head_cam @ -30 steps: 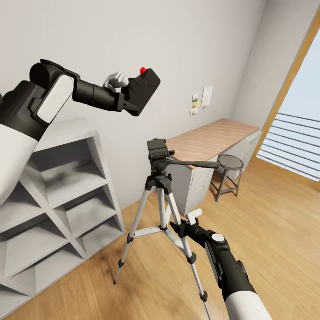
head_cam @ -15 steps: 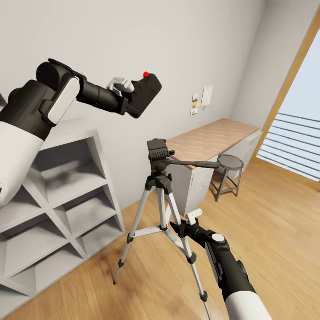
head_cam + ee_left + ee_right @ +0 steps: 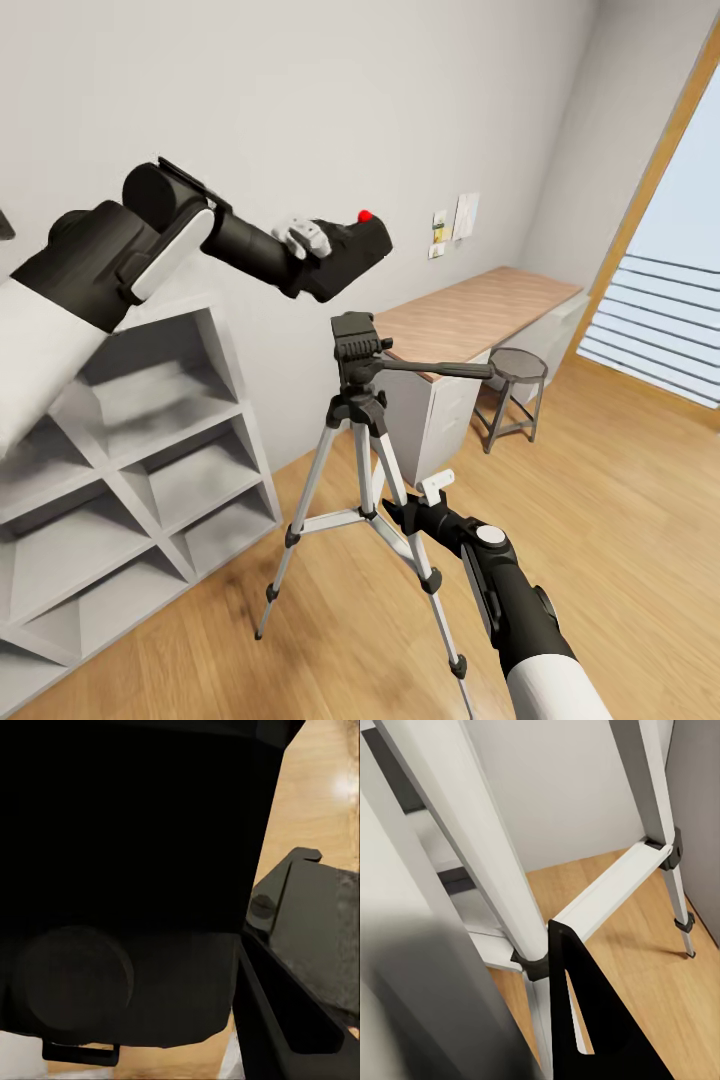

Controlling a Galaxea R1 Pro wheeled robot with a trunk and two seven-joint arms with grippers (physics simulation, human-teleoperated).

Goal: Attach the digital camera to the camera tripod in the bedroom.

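left hand (image 3: 305,240) gripped the camera (image 3: 350,258) in mid-air, red button up, above and just left of the tripod (image 3: 362,420) head, not touching it. tripod stood on the wood floor (image 3: 620,520) between the shelves (image 3: 130,450) and the counter (image 3: 475,310). right hand (image 3: 432,492) sat low beside a tripod leg; can't tell if it was open or closed.

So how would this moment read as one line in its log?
left gripper: holds digital camera above tripod head | right gripper: low beside tripod leg | camera unattached
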